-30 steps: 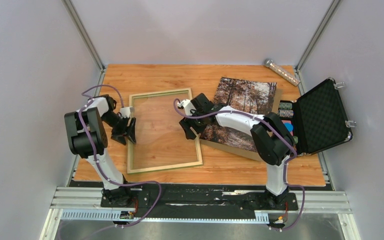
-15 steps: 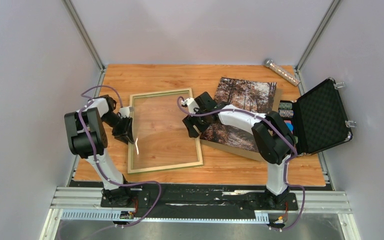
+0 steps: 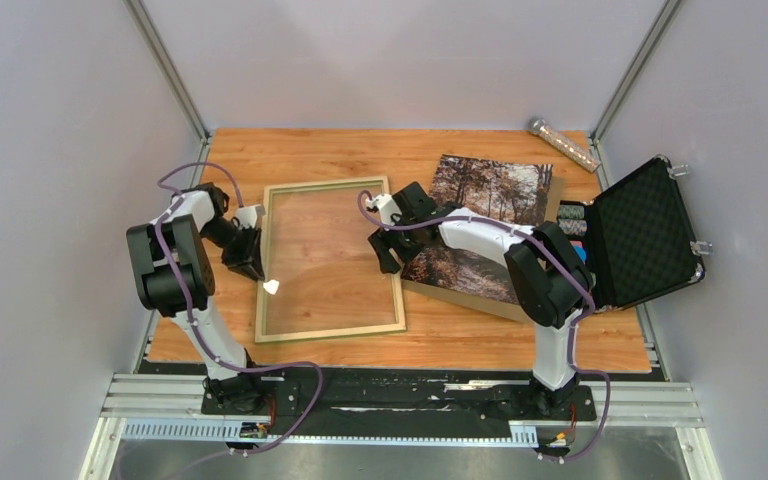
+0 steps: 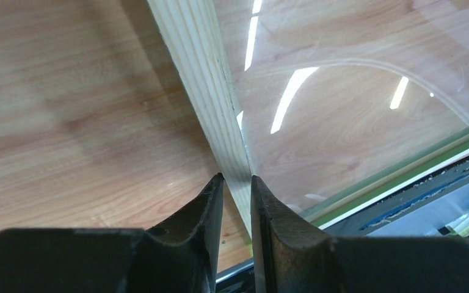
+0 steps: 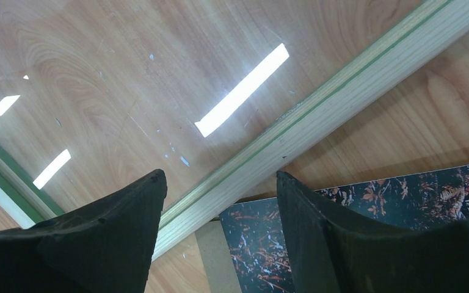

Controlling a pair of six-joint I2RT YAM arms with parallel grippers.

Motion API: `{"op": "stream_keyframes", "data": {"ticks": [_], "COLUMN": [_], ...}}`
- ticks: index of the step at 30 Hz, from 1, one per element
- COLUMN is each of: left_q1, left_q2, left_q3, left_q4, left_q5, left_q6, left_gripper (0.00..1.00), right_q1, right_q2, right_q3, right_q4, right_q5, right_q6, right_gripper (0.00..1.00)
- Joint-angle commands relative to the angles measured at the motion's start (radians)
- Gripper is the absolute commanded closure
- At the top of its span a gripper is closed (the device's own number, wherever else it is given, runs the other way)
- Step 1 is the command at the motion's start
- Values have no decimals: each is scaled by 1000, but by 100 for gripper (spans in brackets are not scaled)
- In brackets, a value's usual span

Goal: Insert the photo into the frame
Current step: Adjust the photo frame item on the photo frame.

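The frame (image 3: 330,333) lies pale wood side up, left of the table's centre, with its glass reflecting the lights. My left gripper (image 3: 250,260) is at its left rail. In the left wrist view the jaws (image 4: 237,178) are shut on that pale rail (image 4: 201,73). The photo (image 3: 485,200), an autumn forest print, lies face up on a brown backing board (image 3: 460,300) just right of the frame. My right gripper (image 3: 385,252) hovers open over the frame's right rail. In its own view the jaws (image 5: 218,174) straddle the rail (image 5: 317,116), with the photo's corner (image 5: 250,244) below.
An open black case (image 3: 650,235) stands at the right edge, with small coloured items (image 3: 572,222) beside its hinge. A glittery tube (image 3: 563,143) lies at the back right corner. Grey walls close in the table on three sides.
My left gripper has closed from wide open onto the frame's left rail. The glare on the glass has shifted. My right gripper has edged slightly right and stays open.
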Motion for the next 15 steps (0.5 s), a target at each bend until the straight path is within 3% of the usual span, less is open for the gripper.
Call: {"op": "stream_keyframes", "data": {"ticks": [1,7,9,12,15], "left_q1": [8,11,14,14,14], "left_q2": [-34,-34,-40,-48,-59], "left_q3": [69,87,88,78,66], "left_q4": [-8,-15,-14,-8,5], "left_q5": [66,72,86,111,122], "left_q6": [36,35,31,22,15], "left_gripper": [91,96,87,58,36], "right_q1": [-11,-24,-28,-31,-36], "right_q2": [-16,-24,-29,-37,-39], "right_q3": [2,0,0,2,5], "right_q4": [28,27,27,27,27], "right_q5": [-6,-7,-8,-7,-8], "right_q6": [1,2,3,9,27], "right_gripper": [32,32,32,31,30]}}
